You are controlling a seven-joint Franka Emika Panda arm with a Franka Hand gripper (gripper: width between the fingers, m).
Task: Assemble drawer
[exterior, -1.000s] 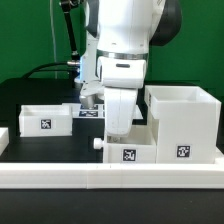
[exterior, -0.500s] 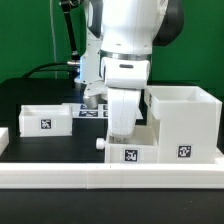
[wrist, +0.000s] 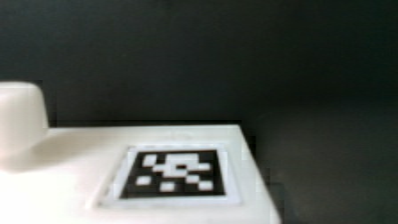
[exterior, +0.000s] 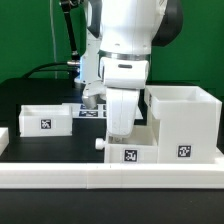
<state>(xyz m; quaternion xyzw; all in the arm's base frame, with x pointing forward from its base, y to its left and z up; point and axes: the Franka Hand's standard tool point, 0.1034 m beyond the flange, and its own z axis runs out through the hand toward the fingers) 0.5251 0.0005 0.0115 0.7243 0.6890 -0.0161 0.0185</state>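
**Grip state unconfirmed**

We find the end effector (exterior: 120,133) lowered at the middle tray (exterior: 128,152), which sits on the worktop (exterior: 40,150) just beside the casing (exterior: 181,122). The second tray (exterior: 44,119) stands apart at the exterior view's left. The fingertips are hidden, so we cannot tell the grip. The wrist view is blurred.

The claw (exterior: 120,130) had its tips behind the front wall of the middle tray (exterior: 128,153), so their spread could not be told. The arm (exterior: 125,30) ran off the exterior view's upper edge and hid part of the marker board (exterior: 88,112). The wrist view was blurred, its tagged white surface (wrist: 71,165) cut off at the edge.
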